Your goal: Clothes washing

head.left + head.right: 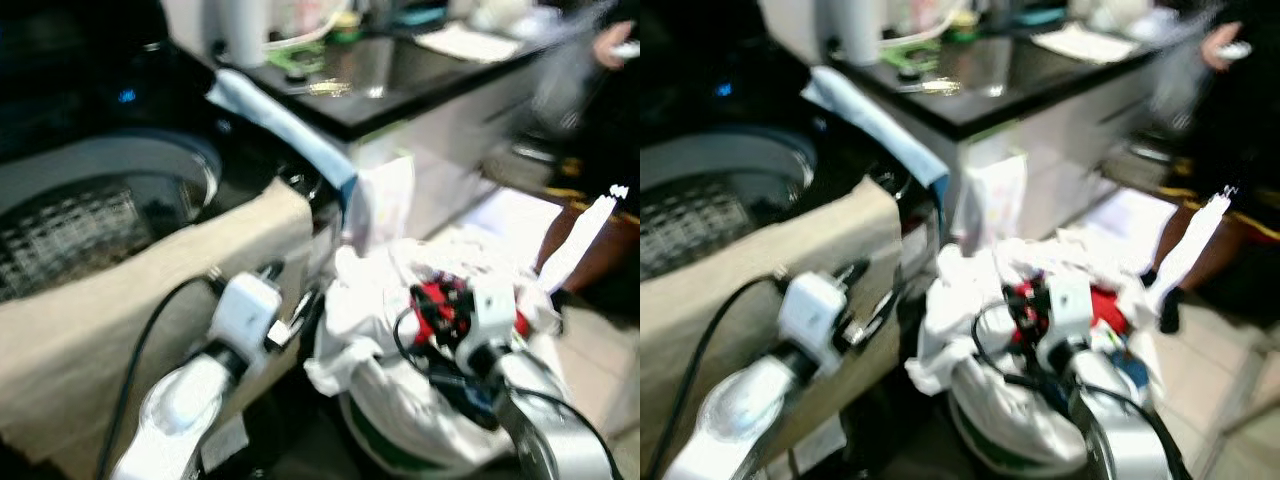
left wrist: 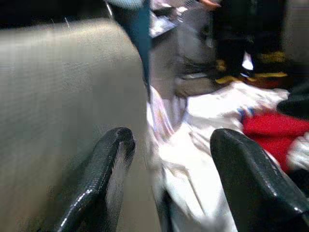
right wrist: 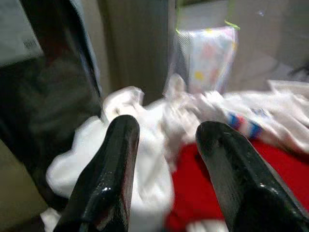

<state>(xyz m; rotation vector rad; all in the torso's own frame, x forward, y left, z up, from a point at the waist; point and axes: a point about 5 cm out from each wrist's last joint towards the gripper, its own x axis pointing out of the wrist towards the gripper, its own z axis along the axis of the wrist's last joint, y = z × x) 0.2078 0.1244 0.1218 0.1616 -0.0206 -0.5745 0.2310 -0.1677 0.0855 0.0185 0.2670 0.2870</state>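
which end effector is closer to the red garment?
Right. The right end effector is open just above the red garment in the laundry basket. The left end effector, also open, is off to the side by the washer's beige cover.

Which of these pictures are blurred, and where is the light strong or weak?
Both eye views are smeared by motion, with the person at the edge the least sharp; the washing machine is dim while the white laundry is bright. In the left wrist view the beige cloth is streaked. The right wrist view is soft, with glare on one finger.
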